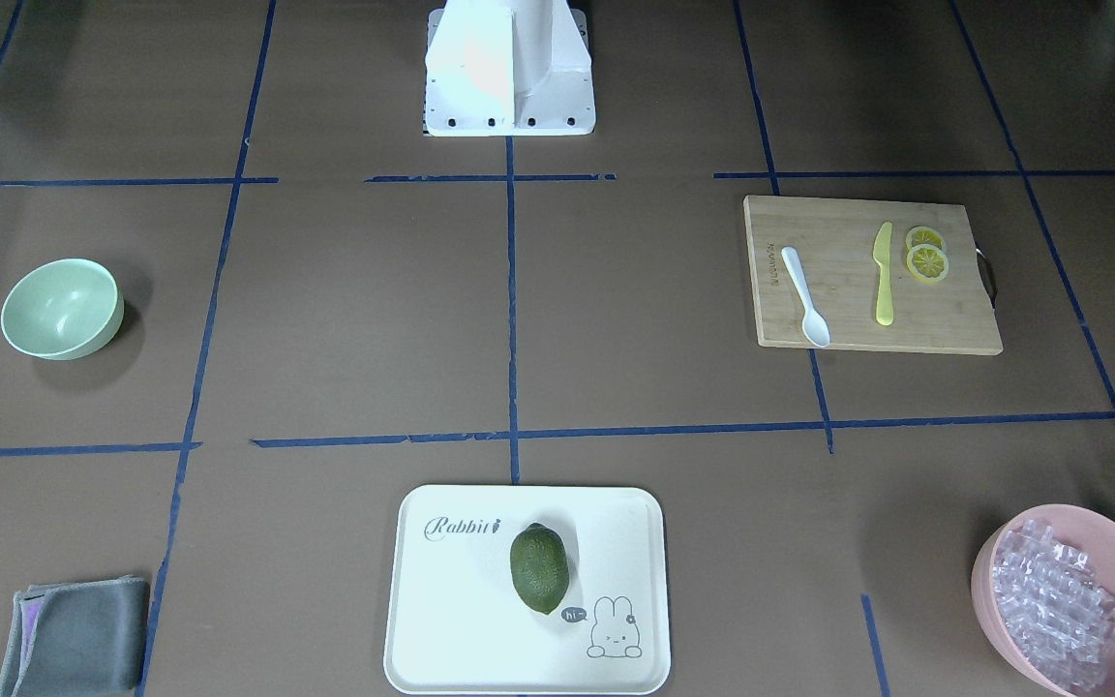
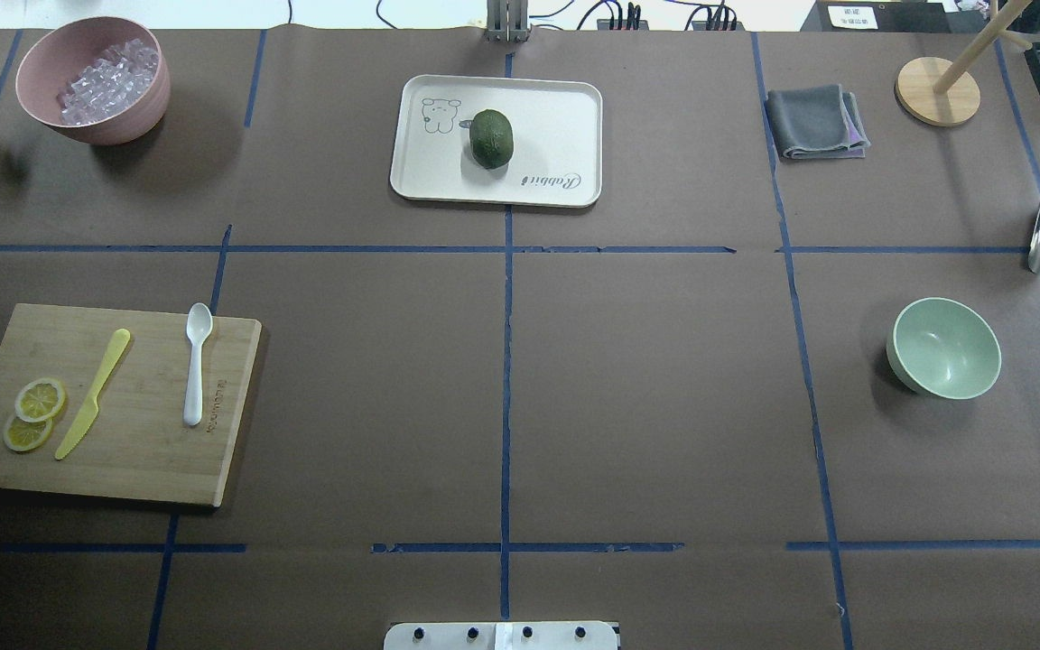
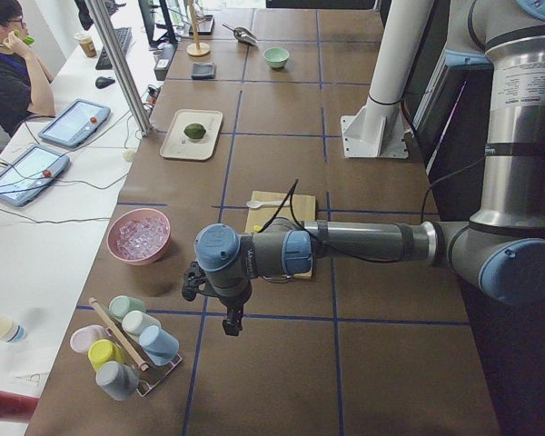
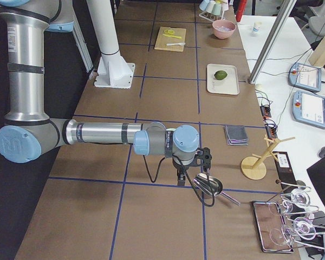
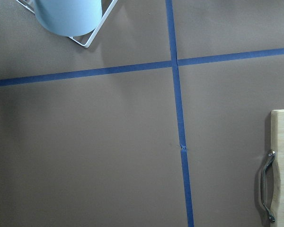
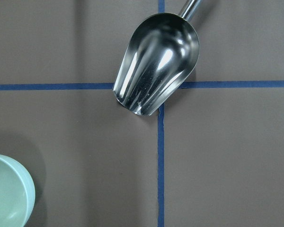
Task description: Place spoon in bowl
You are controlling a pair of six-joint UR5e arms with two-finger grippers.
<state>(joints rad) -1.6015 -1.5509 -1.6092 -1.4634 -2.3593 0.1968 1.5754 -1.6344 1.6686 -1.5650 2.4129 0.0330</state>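
Left arm (image 3: 363, 243): forearm level, reaching out over one end of the tabletop (image 2: 646, 406), wrist bent so the left claw (image 3: 229, 320) points straight down, clear of the surface. Cannot tell whether it is released or clenched.

Right arm (image 4: 97, 132): mirrored pose at the opposite end. The right claw (image 4: 180, 177) hangs near a shiny metal scoop (image 6: 156, 61); cannot tell its state either.

Spoon (image 2: 197, 363): white plastic, slim handle, oval end. It lies flat on a bamboo board (image 2: 141, 451), on the side farthest from the left claw, with a yellow knife (image 2: 94, 393) between them.

Bowl (image 2: 944, 348): pale green, smooth, round, upright, near the right claw.

Between board and bowl there is broad bare brown paper crossed by blue tape lines.
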